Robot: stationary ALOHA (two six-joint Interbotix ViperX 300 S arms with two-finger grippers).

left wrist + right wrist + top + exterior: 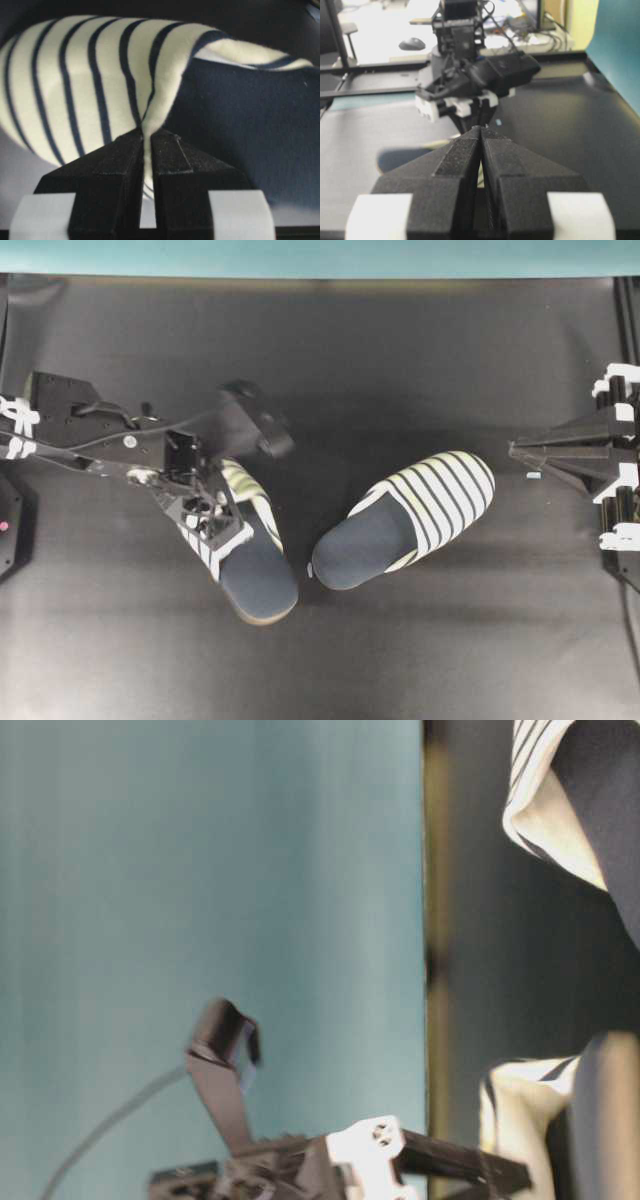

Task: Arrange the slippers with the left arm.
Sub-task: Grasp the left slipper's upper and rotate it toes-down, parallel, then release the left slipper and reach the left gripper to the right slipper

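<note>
Left gripper (147, 137) clamped on the upper's edge of one slipper; right gripper (481, 131) closed and holding nothing.

In the left wrist view we see the two black fingers (112, 165) pressed almost together, with a fold of the striped upper pinched between them where it meets the navy insole. Overhead, the left arm (120, 440) reaches from the left edge out over the mat (400, 660), its gripper angled down onto the left slipper (255, 575). We count two slippers: the held one, heel toward the bottom of that view, and the right slipper (405, 520) just beside it, lying free with its toe pointing up and right. We count two arms; the right arm (580, 452) is parked at the right edge, well apart from both slippers.
</note>
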